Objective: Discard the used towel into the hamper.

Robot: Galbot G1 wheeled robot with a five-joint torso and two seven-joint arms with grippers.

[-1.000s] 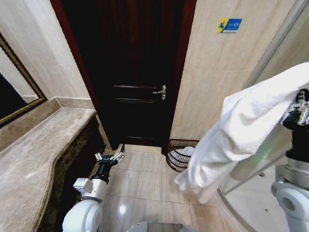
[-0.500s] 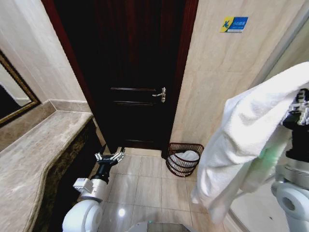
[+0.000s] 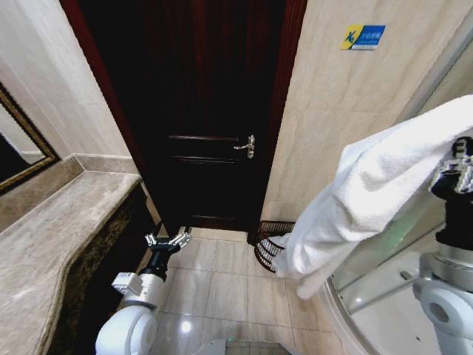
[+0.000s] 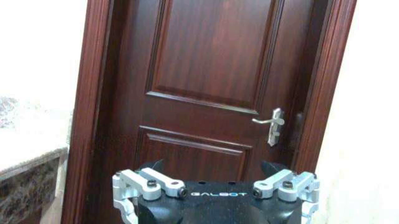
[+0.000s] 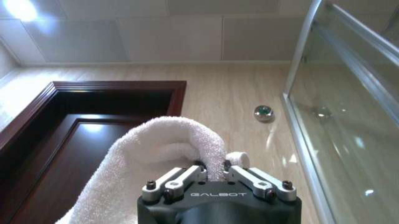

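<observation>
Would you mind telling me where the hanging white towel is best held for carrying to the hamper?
At its bunched upper end, where the right tool already pinches a fold of the towel. Gripped from the side up there, the long tail drapes free, its lowest corner hanging in front of the hamper.

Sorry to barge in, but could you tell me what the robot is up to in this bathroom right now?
The robot is carrying a white towel in its right gripper, which is shut on a fold of it and held up high, so the cloth hangs down in front of the shower glass. The hamper stands on the floor tiles by the dark door, partly hidden behind the hanging towel, so the towel is not in it yet. The left gripper is open, held low beside the stone counter, holding nothing.
</observation>
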